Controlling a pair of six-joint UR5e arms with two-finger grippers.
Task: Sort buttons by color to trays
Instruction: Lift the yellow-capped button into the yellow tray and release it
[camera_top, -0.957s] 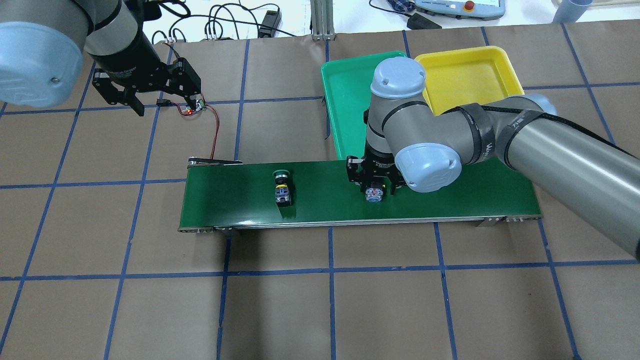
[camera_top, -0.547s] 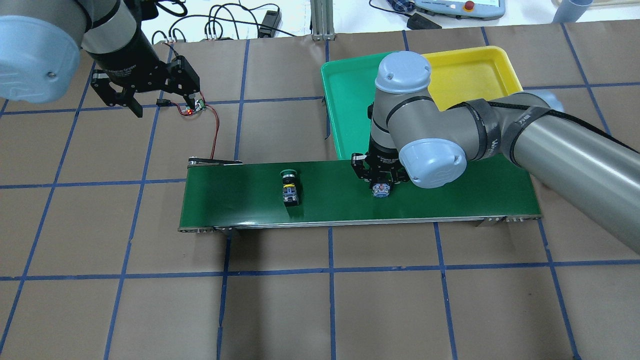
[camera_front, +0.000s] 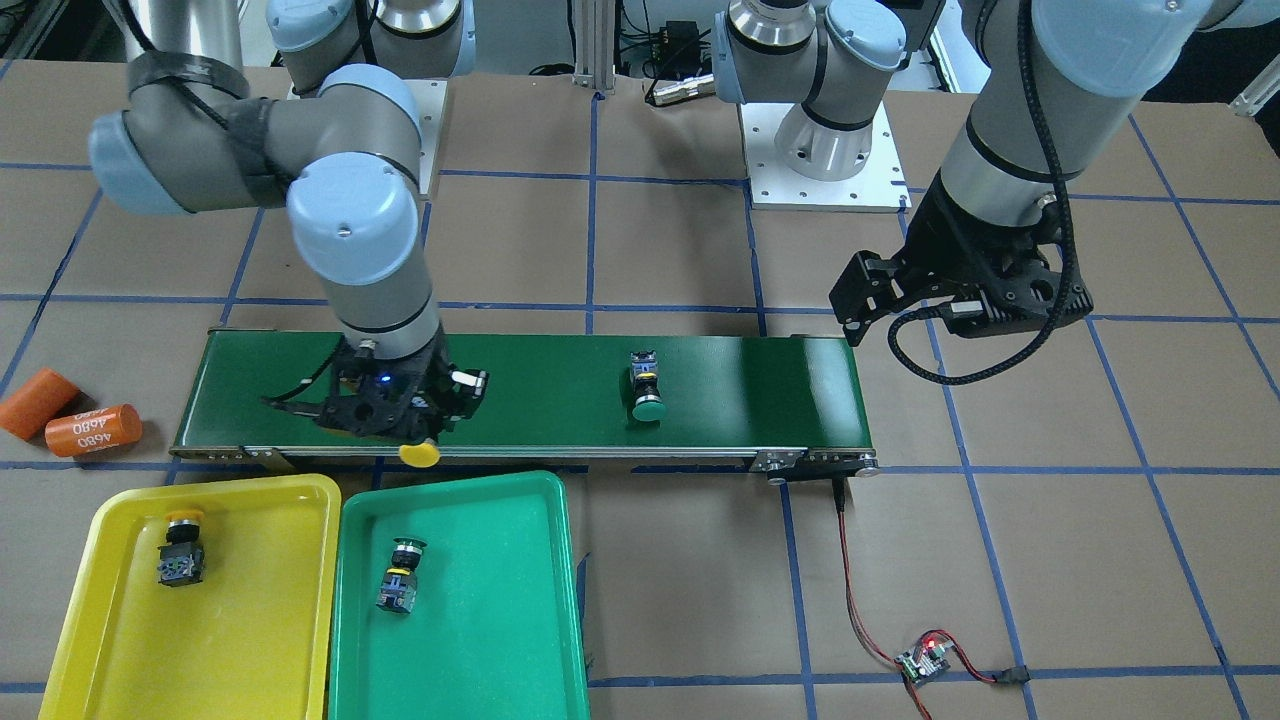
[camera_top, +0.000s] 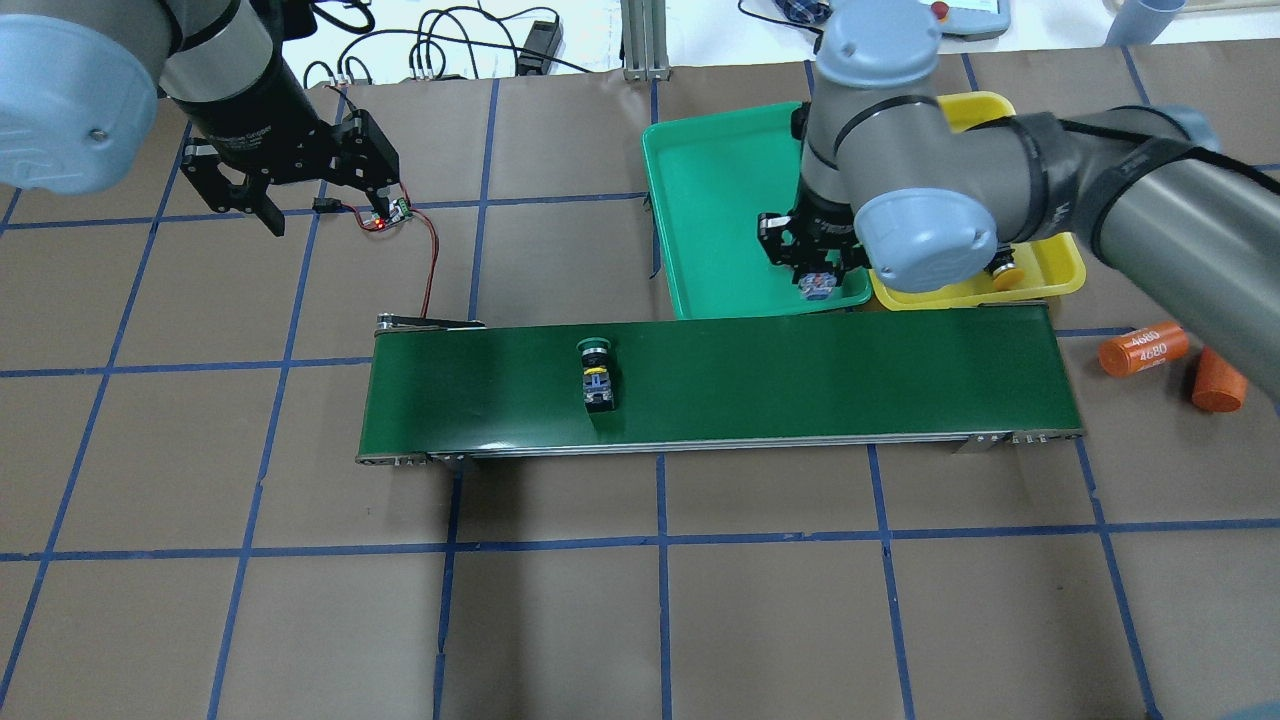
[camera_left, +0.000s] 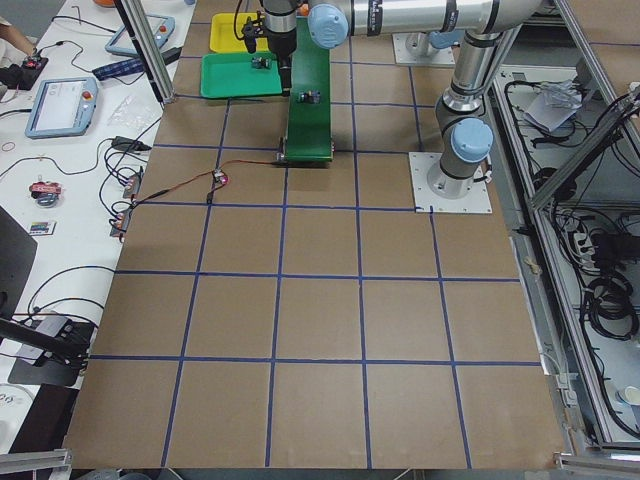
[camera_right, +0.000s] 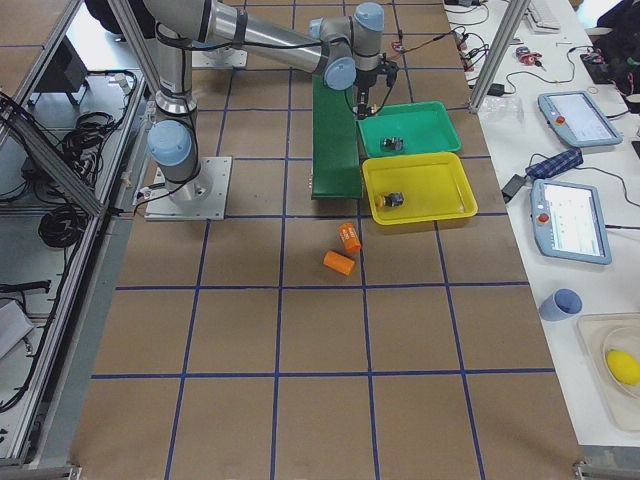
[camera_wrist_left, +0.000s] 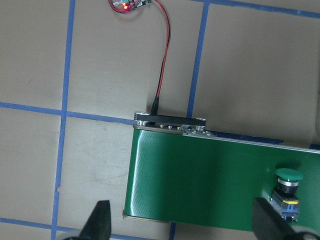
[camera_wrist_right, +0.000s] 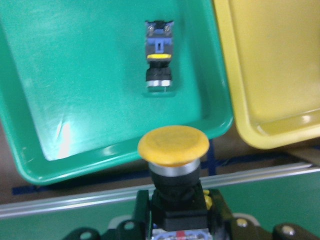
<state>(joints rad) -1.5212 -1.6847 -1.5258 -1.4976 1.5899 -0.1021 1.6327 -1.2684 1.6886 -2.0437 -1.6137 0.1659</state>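
My right gripper (camera_top: 818, 275) is shut on a yellow button (camera_front: 419, 455), held above the belt's far edge, next to the green tray (camera_top: 710, 200). In the right wrist view its yellow cap (camera_wrist_right: 173, 145) points at the green tray (camera_wrist_right: 75, 75). A green button (camera_top: 597, 373) lies on the conveyor belt (camera_top: 800, 380). Another green button (camera_front: 400, 577) lies in the green tray, and a yellow button (camera_front: 180, 550) in the yellow tray (camera_front: 260, 600). My left gripper (camera_top: 325, 200) is open and empty above the table, far left.
Two orange cylinders (camera_top: 1143, 350), one marked 4680, lie on the table off the belt's right end. A small circuit board (camera_top: 395, 213) with a red light and a red wire sits below my left gripper. Cables and pendants lie beyond the table's far edge.
My right gripper has lifted the yellow button off the belt and carried it back toward the trays. The green button has drifted right along the belt. The left arm has barely moved.
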